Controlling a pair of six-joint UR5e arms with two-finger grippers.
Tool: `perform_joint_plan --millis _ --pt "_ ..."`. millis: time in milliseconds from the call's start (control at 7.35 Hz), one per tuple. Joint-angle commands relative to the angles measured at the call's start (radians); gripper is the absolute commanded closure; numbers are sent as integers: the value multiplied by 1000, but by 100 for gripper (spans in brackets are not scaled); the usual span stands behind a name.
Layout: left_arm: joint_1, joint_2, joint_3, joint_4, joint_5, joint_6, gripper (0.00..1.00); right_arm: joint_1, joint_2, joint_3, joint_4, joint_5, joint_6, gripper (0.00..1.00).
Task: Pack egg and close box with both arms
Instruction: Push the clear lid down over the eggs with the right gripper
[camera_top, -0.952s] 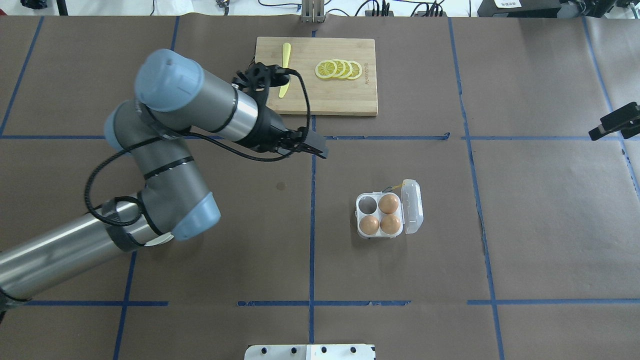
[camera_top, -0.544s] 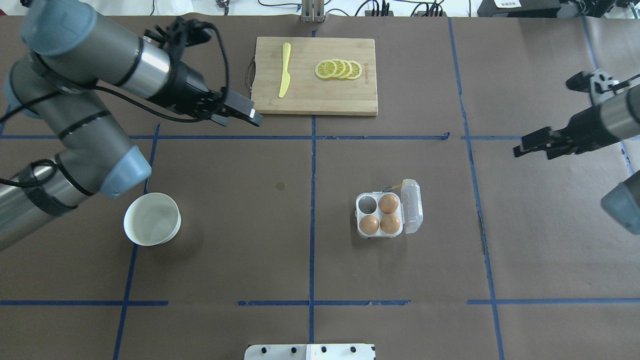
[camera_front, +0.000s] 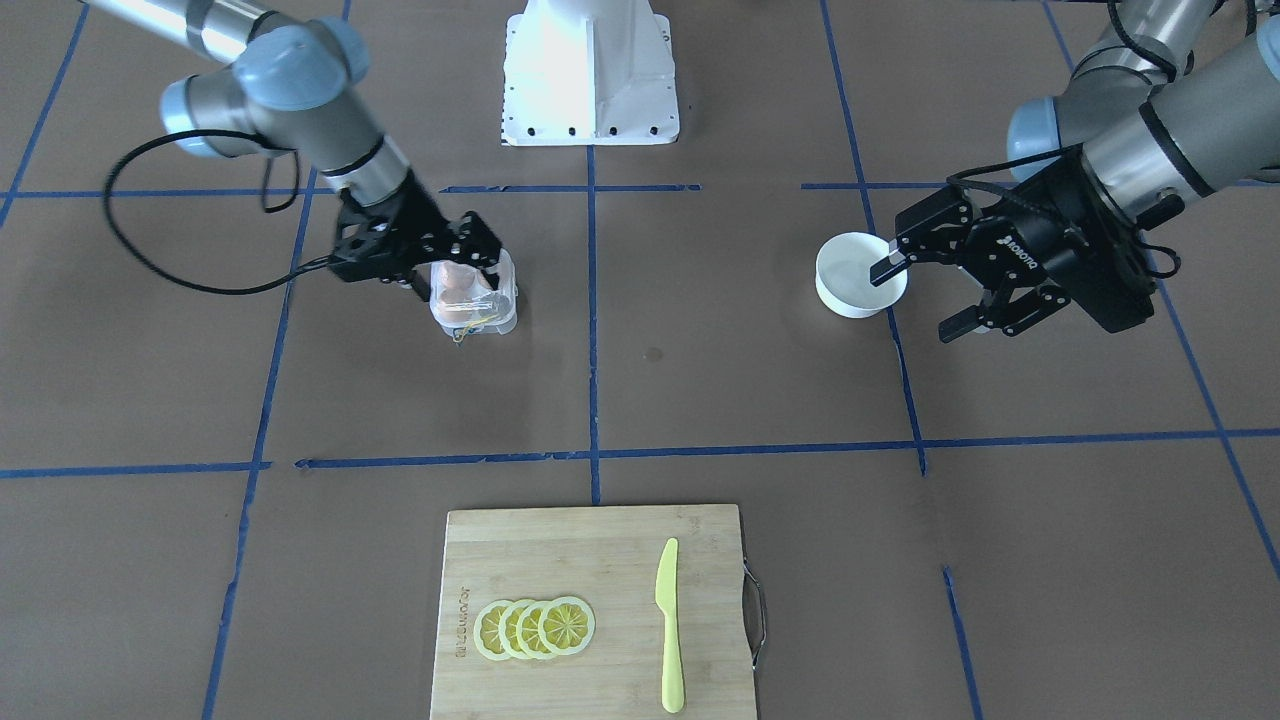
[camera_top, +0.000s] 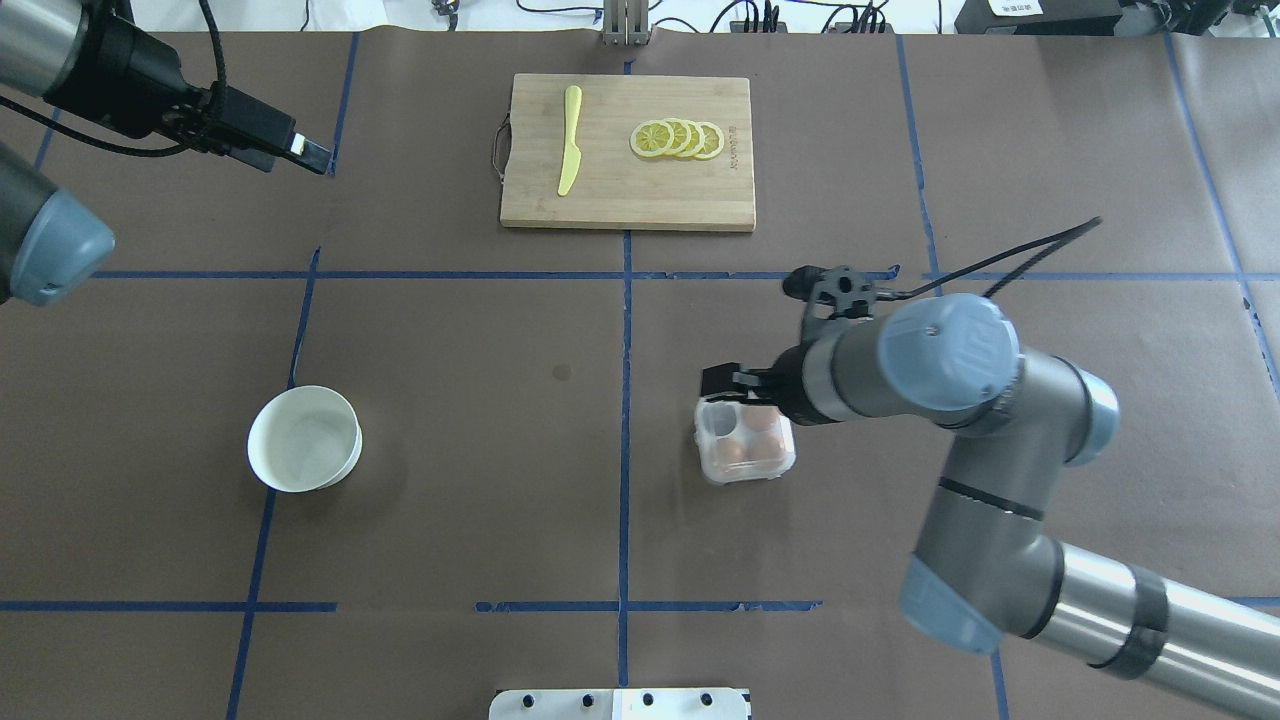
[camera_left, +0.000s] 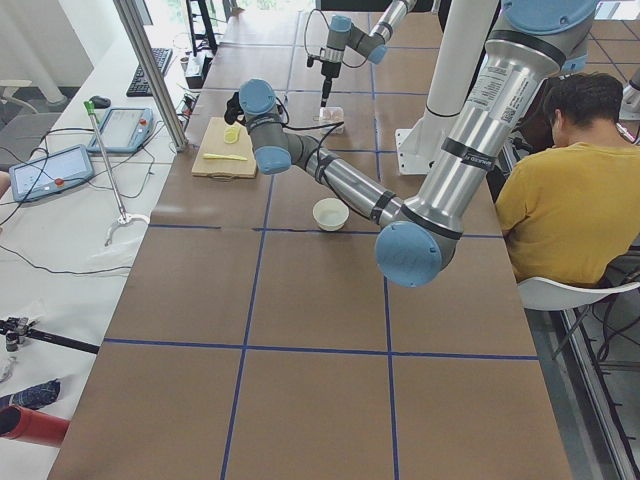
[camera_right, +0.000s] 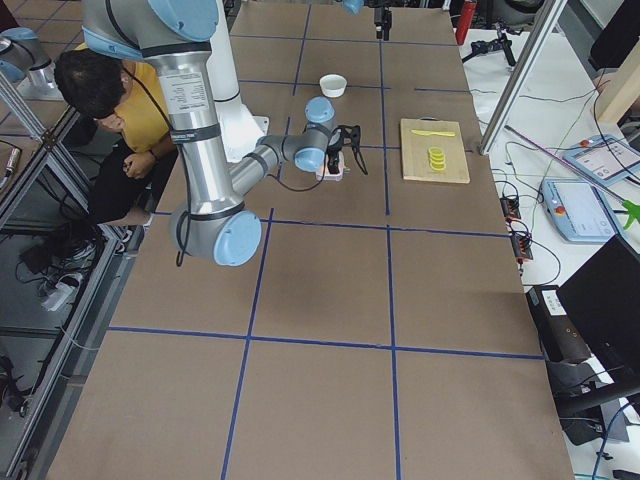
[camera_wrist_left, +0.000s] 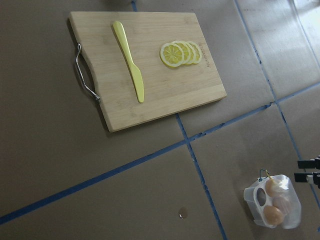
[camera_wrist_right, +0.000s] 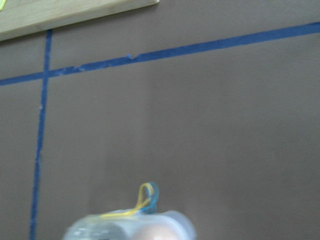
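Observation:
The box (camera_top: 745, 445), a clear four-cell carton, sits right of the table's middle with its lid folded over the cells. Three eggs (camera_top: 735, 452) show through the plastic, and the left wrist view shows one empty cell beside an egg (camera_wrist_left: 272, 215). My right gripper (camera_top: 722, 383) hangs at the box's far edge, just over the lid. Its fingertips show a wide gap with nothing between them (camera_wrist_left: 307, 170). My left gripper (camera_top: 305, 152) is open and empty, high over the far left of the table. The box's yellow string (camera_wrist_right: 145, 200) shows in the right wrist view.
A white bowl (camera_top: 304, 440) stands empty at the left. A wooden cutting board (camera_top: 640, 195) at the far middle carries a yellow knife (camera_top: 568, 140) and lemon slices (camera_top: 678, 138). A person in yellow sits behind the robot's base (camera_left: 560, 200).
My right arm swung in from the right edge to the box. The lid, open to the right before, now lies over the eggs, and the box slid slightly left. My left arm withdrew to the far left.

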Motion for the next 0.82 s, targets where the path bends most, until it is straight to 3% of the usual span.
perform_joint_plan --millis 0,408,680 --pt "-32 20 0 -2 -3 17 1 -7 101 102 -238 -34 28 0" --pt "-66 52 -12 -6 -3 17 1 97 46 140 -238 38 25 0" --pt "-109 161 -15 -5 -1 211 1 216 -85 155 -227 124 -86 0"
